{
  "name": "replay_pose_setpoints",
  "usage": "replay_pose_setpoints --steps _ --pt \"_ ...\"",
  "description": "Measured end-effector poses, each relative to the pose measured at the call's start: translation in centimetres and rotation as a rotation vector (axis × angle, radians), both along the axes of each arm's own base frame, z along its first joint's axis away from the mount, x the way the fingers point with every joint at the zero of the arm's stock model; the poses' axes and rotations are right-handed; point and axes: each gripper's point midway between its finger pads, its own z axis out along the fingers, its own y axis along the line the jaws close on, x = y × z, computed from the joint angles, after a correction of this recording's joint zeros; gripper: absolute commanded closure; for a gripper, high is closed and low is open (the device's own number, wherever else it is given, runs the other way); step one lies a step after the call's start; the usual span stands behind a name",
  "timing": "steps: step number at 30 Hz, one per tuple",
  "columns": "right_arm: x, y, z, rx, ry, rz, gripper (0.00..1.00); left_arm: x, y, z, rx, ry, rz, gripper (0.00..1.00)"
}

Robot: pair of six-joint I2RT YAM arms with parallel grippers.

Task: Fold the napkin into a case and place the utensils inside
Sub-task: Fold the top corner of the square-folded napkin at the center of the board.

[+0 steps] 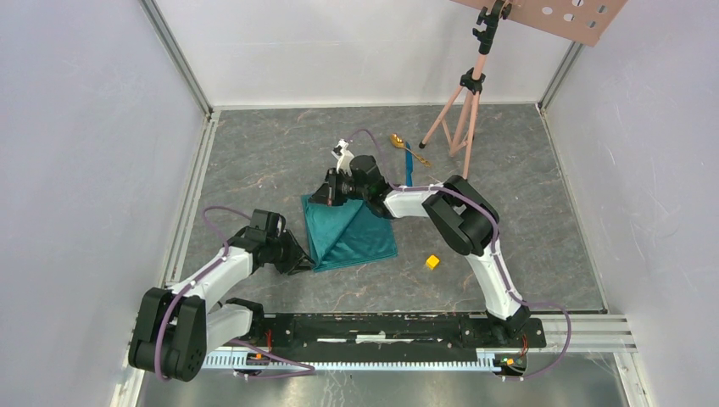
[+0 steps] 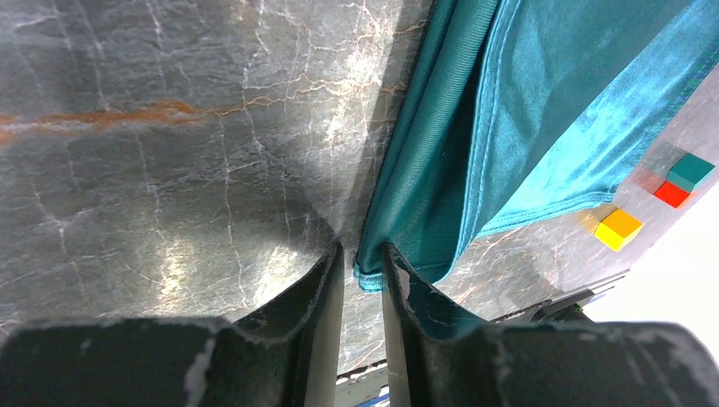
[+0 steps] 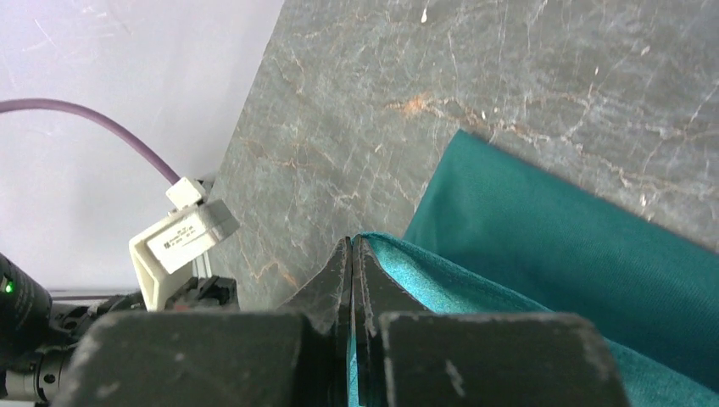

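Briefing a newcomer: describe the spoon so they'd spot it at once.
Find the pink tripod at the table's far side. Just left of its feet lies the spoon, next to a slim blue knife. It alone is shiny gold with a rounded bowl.

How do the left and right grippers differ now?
The left gripper has fingers slightly apart at the near corner of the napkin; the right gripper has fingers pressed shut on its far edge. The left sits low by the table; the right holds it raised. Both reach one napkin.
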Motion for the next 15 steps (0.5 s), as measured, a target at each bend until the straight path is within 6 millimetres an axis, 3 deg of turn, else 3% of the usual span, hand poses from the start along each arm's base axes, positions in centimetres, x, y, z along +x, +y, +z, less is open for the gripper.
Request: replay_pose_setpoints --steps 15 --pt "2.1 1.5 -0.1 0.002 -0.014 -0.023 1.0 -0.4 0.1 0.1 0.0 -0.003 0.008 0.74"
